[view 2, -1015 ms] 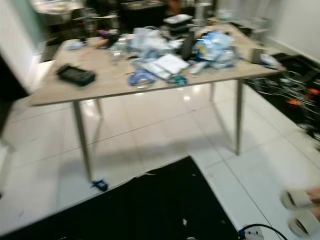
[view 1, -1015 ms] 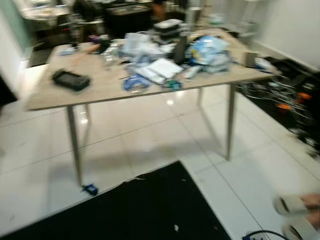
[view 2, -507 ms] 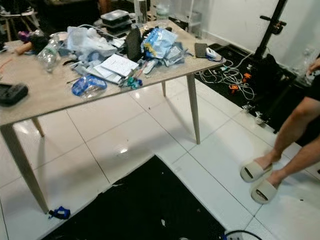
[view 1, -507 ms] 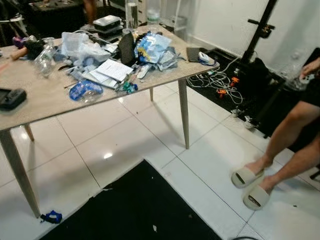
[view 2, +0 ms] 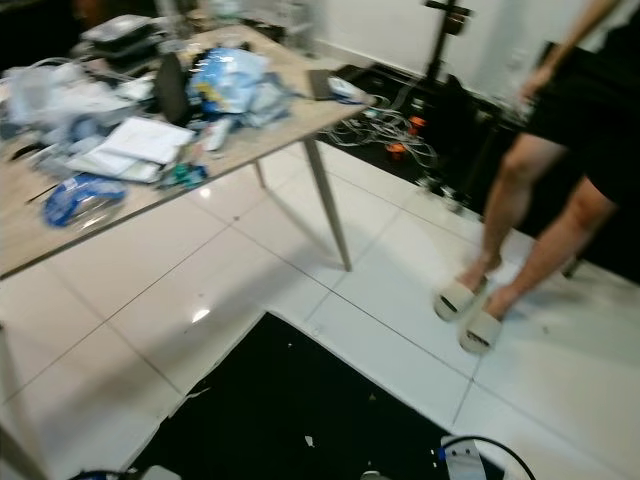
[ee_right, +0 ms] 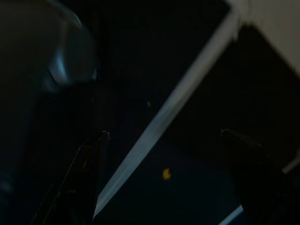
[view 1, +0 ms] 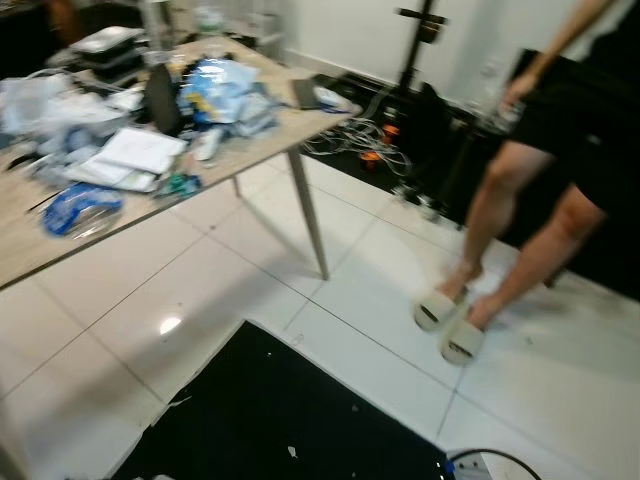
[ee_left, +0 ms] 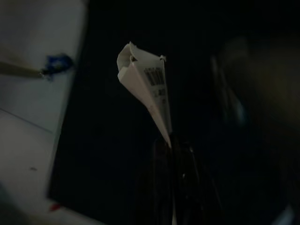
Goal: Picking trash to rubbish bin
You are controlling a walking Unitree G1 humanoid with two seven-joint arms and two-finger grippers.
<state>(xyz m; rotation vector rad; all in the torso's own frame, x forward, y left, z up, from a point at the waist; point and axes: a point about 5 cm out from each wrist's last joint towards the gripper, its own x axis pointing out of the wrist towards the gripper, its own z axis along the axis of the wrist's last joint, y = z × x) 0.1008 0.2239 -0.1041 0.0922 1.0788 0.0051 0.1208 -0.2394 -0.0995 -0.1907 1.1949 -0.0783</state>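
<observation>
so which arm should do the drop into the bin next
Left, probably. The left gripper is already shut on a crumpled paper scrap, so it only needs to reach a bin. The right gripper hangs open, holding nothing.

Two long, matte black fingers (ee_right: 82,183) of the robot's right gripper (ee_right: 164,178), slim and tapering to narrow tips, one at each side of the dim wrist view. The left gripper (ee_left: 171,140) shows as a pair of glossy black fingers (ee_left: 161,187), thick at the base, faint highlights along their edges.
</observation>
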